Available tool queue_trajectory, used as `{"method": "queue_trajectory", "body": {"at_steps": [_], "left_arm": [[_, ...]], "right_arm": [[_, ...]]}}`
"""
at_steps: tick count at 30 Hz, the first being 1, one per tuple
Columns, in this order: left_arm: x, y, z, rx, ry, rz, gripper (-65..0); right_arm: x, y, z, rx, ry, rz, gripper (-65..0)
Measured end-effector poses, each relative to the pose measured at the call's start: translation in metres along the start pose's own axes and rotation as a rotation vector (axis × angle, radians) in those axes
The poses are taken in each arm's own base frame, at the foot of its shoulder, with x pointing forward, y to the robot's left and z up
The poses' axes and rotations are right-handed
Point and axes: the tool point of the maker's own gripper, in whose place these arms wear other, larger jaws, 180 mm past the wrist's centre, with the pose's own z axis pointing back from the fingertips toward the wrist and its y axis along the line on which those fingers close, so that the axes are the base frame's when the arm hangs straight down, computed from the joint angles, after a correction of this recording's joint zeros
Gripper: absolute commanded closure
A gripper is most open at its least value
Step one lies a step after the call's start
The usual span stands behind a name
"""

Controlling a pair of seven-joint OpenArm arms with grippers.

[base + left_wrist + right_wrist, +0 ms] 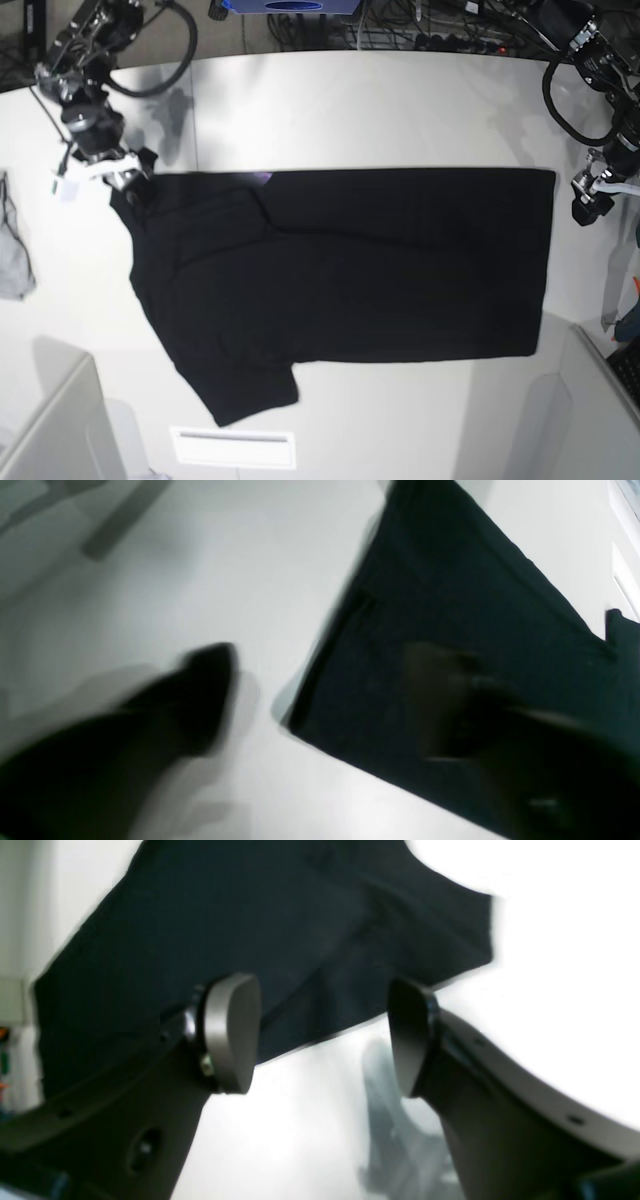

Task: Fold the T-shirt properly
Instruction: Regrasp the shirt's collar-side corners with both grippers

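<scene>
T-shirt point(350, 265): black, flat on table point(380, 100) | left gripper point(320, 700): jaws apart, empty, blurred | right gripper point(320, 1035): jaws apart, empty, at shirt edge

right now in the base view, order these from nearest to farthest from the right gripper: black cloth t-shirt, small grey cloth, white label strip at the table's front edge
1. black cloth T-shirt, its corner beside the right gripper
2. small grey cloth, at the table's left edge
3. white label strip, at the front edge

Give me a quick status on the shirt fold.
Left end effector open, empty. Right end effector open, empty. T-shirt flat on the table, one sleeve sticking out. Grey cloth off to the side.
</scene>
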Motion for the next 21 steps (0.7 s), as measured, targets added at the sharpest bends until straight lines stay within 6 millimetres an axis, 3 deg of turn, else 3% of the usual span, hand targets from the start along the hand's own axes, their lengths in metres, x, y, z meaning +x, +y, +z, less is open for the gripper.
{"method": "queue_trajectory", "body": {"at_steps": [3, 5, 10, 15, 21], "left_arm": [[-0.034, 0.019, 0.005, 0.046, 0.09, 0.003, -65.0], [-0.055, 0.033, 0.005, 0.077, 0.149, 0.032, -65.0], [-0.071, 0.038, -0.01, 0.063, 0.178, 0.104, -65.0], [-0.072, 0.019, -0.024, 0.022, 0.171, 0.019, -65.0], [-0.074, 0.016, -0.038, -0.01, 0.121, 0.038, -65.0]], "right_arm": [[-0.014, -0.01, -0.001, -0.025, -0.007, -0.055, -38.9], [-0.034, -0.012, -0.007, -0.018, 0.053, -0.092, -39.0], [-0.065, -0.022, -0.032, 0.014, 0.132, -0.258, -39.0], [-0.049, -0.044, -0.049, 0.005, 0.081, -0.357, -39.0], [-0.033, -0.049, -0.062, 0.018, 0.049, -0.405, -38.4]]}}
